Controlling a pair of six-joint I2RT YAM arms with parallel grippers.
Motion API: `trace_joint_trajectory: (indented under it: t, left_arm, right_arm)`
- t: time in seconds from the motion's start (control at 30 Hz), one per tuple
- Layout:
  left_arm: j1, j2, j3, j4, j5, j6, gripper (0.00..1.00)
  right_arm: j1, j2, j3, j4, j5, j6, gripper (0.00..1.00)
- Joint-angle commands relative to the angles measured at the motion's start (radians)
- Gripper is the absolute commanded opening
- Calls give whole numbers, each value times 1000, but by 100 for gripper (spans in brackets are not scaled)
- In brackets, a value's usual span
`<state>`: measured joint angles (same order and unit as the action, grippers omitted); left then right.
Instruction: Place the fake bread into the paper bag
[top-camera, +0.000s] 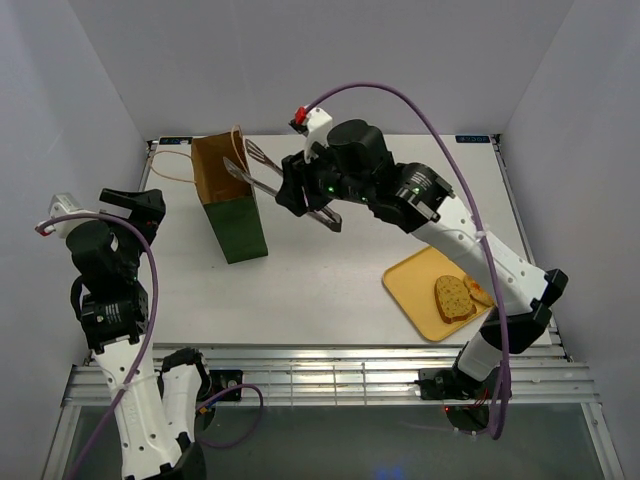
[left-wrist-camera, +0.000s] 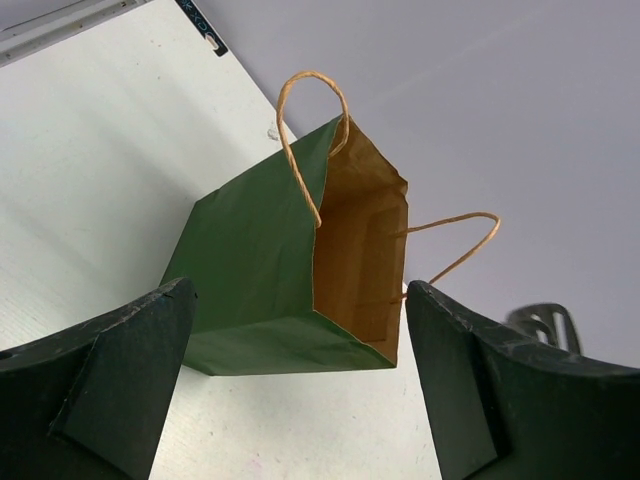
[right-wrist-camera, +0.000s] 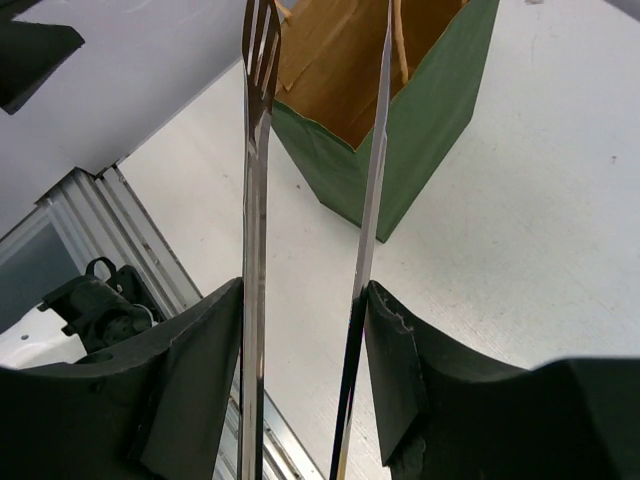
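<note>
We see our right claw (right-wrist-camera: 305, 300) pinching tongs (right-wrist-camera: 254, 200) above the open paper bag (top-camera: 232, 215) near the table's (top-camera: 330, 265) left edge, our left claw (left-wrist-camera: 300, 300) spread wide.

The white table (top-camera: 330, 270) carries the upright paper bag (top-camera: 238, 228) and a yellow tray (top-camera: 413, 287).
</note>
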<state>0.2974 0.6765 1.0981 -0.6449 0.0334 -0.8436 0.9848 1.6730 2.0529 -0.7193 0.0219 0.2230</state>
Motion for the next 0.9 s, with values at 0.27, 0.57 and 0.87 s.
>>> trace_joint_trajectory:
  t: [0.27,0.57,0.87]
  left_arm:
    - [3,1,-61,54,14,-8,96]
    - [3,44,-86,90,62,-14,96]
    - [3,64,-81,100,97,-8,96]
  right_arm:
    - [5,-344,-249,-17,114,-111,56]
    - [5,-518,-390,-86,548,-45,56]
    - [3,-611,-473,-149,731,44,56]
